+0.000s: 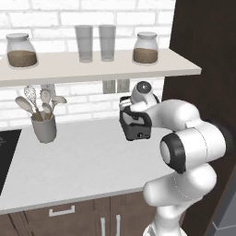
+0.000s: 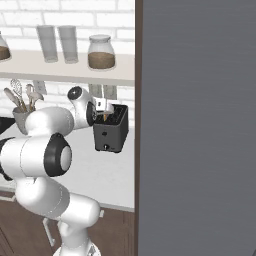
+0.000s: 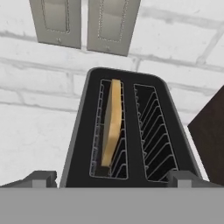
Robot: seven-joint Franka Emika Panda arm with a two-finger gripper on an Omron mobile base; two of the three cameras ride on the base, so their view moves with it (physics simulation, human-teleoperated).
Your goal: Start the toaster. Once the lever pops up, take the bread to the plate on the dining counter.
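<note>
Gripper (image 3: 111,179) hangs right above the toaster (image 3: 127,131), looking down into its slots. Finger tips (image 3: 41,178) sit wide apart at 7 and 5 o'clock of the hand view, the left one just off the black body, the right one over it at the near end of the right slot, holding nothing. Prob. spread that way so it can drop straight over the slice.

Bread (image 3: 112,122) stands on edge in the slot at 9 o'clock of the pair, leaning a bit against the wire guides; slot at 3 o'clock has no slice. Crust edge faces up toward the cam, so a pinch across the thin faces looks like the sensible grab. Whether the lever is up or down, can't tell from here.

In the left base view the toaster (image 1: 134,123) sits on the pale worktop (image 1: 83,161), at about 2 o'clock of it, near the dark cabinet side (image 1: 207,64), w/ the arm's wrist over it. Right base view: a tan sliver of bread (image 2: 106,116) peeks from the toaster (image 2: 112,131) top.

Farther back at 9 o'clock: grey utensil crock (image 1: 44,126). Beyond, wall outlets (image 3: 85,22) on white brick, then shelf (image 1: 92,67) w/ jars and glasses. Plate and dining counter aren't in frame, so a drive will prob. be needed.
</note>
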